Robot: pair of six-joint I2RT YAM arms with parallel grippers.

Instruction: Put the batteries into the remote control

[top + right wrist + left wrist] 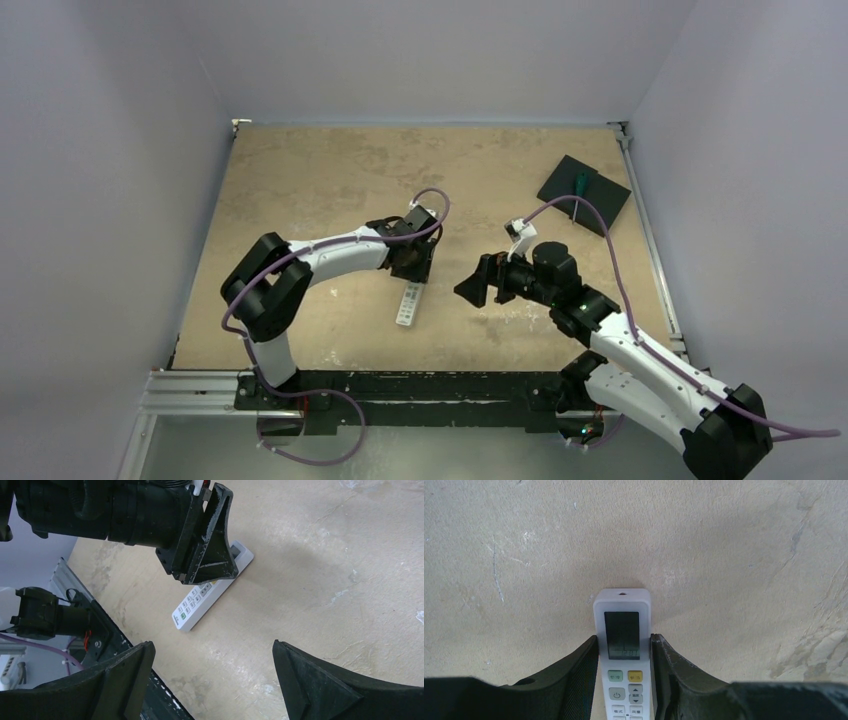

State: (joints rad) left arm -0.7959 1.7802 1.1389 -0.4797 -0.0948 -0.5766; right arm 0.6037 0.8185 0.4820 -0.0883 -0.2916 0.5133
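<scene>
- Top view: the remote control (406,305) lies flat on the table (320,170), near the middle, its length running near to far. My left pincer (410,262) sits over its far end. The right pincer (470,290) hovers just to the right of it, and I cannot see the batteries.
- Left wrist view: the remote is face up, with the display and buttons showing. The two fingers (584,665) press against its long edges, so I read this pincer as closed on the remote across its narrow width.
- Right wrist view: the right pincer is spread wide and holds nothing. The remote rests on the table under the left one.
- Handling, as I judge it: a light, stiff plastic shell with smooth sides that could slip. Holding it by the long edges suits it, keeping off the display. The battery recess must be underneath, so it needs turning over.
</scene>
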